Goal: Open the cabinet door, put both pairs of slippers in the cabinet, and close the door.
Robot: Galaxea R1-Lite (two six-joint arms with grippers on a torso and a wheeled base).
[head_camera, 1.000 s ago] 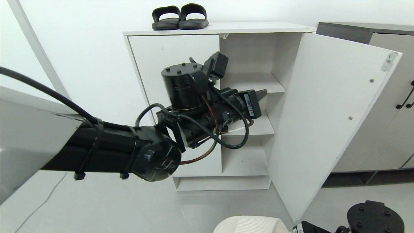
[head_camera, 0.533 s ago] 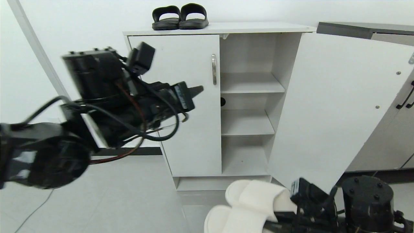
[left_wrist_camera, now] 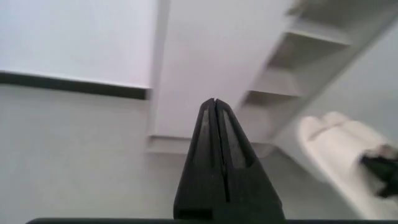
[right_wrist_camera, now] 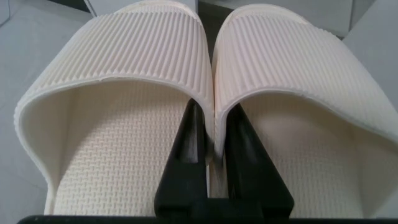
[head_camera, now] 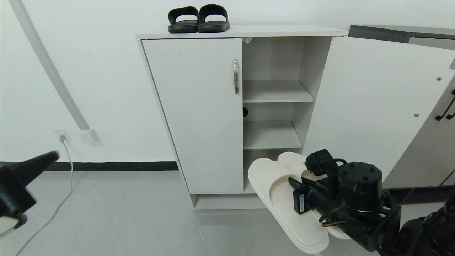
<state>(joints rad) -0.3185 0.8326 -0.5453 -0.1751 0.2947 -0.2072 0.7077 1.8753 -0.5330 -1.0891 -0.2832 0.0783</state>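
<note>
The white cabinet has its right door swung wide open, showing bare shelves; its left door is closed. A pair of black slippers rests on the cabinet top. My right gripper is shut on the inner edges of the two white slippers, held side by side in front of the lowest compartment. In the right wrist view the gripper pinches both white slippers together. My left gripper is far left and low, shut and holding nothing, as the left wrist view shows.
A grey cabinet with black handles stands right behind the open door. A wall socket with a cable sits at the left. Bare grey floor lies before the cabinet.
My left arm has swung left and down, away from the cabinet front. The right arm has carried the white slippers toward the open side. The right door stands as wide as a second ago.
</note>
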